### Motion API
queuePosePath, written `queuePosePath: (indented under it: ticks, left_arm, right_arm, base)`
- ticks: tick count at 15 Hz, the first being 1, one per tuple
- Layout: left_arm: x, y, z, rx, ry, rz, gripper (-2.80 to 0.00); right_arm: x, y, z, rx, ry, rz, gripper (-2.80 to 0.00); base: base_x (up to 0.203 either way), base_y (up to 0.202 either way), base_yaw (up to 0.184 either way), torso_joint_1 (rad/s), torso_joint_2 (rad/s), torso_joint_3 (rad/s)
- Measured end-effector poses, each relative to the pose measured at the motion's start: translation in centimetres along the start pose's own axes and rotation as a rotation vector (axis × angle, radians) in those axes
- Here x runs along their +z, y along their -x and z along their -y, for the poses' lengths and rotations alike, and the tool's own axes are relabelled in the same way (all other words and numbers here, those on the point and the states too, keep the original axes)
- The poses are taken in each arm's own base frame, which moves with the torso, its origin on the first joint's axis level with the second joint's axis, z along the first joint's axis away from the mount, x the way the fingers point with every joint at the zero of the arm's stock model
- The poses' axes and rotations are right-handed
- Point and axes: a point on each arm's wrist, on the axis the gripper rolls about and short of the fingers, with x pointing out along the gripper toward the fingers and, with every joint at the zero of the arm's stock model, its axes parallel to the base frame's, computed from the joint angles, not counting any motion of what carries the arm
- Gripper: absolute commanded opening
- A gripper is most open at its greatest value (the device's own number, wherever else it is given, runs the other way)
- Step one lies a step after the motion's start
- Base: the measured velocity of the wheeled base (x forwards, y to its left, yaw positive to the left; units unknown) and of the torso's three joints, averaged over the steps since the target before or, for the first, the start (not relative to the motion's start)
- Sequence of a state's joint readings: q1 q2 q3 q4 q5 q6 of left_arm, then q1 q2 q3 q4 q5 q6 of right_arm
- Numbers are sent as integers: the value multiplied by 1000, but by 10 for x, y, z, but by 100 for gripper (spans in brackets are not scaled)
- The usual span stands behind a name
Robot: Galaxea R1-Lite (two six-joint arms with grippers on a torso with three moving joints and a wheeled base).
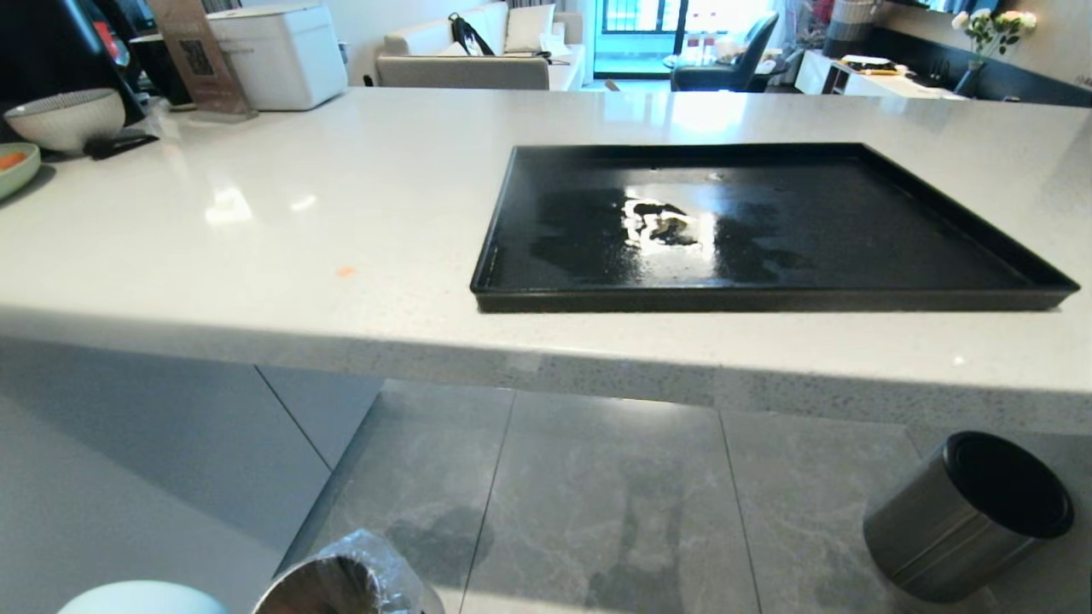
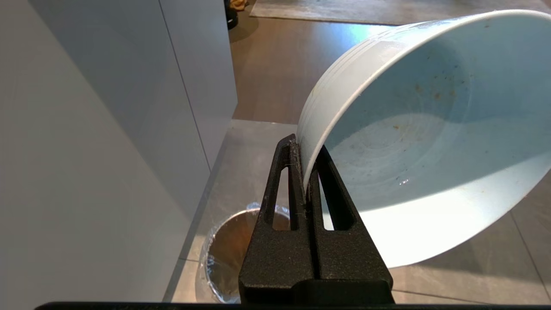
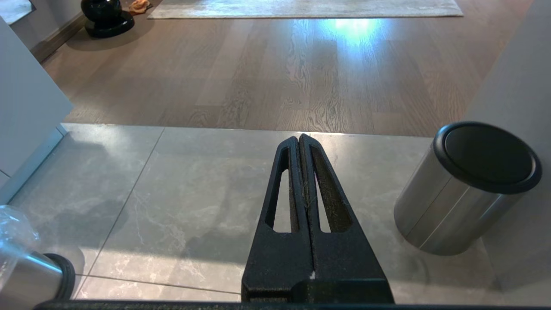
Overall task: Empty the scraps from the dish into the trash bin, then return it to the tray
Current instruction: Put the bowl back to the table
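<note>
My left gripper [image 2: 306,165] is shut on the rim of the dish [image 2: 409,142], a pale blue glossy bowl tipped on its side. Inside it I see only small specks and smears; the scraps are out of view. The dish's edge [image 1: 141,599] shows low at the left of the head view. The trash bin [image 2: 224,249], shiny steel with a crinkled clear liner, stands on the floor just below the gripper, beside the dish. The black tray [image 1: 768,300] lies on the counter with wet smears and nothing on it. My right gripper [image 3: 299,140] hangs shut and empty over the floor tiles.
A matte steel cylinder with a black top [image 1: 968,516] stands on the floor to the right. The white counter [image 1: 341,213] carries a greyish bowl [image 1: 66,118], a green plate [image 1: 17,166] and a white appliance [image 1: 277,55] at far left. An orange bit [image 1: 345,271] lies on it.
</note>
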State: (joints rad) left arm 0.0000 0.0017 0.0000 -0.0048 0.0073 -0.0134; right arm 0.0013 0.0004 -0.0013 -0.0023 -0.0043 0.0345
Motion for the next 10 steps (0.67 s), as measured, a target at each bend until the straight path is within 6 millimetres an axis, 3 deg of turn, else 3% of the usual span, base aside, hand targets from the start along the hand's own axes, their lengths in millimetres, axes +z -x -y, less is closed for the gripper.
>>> queuePosePath:
  ticks: [10]
  left_arm:
    - [0,0,0,0,0,0,-280]
  right_arm:
    - [0,0,0,0,-1,0,-280]
  base:
    - [0,0,0,31,-435,-397]
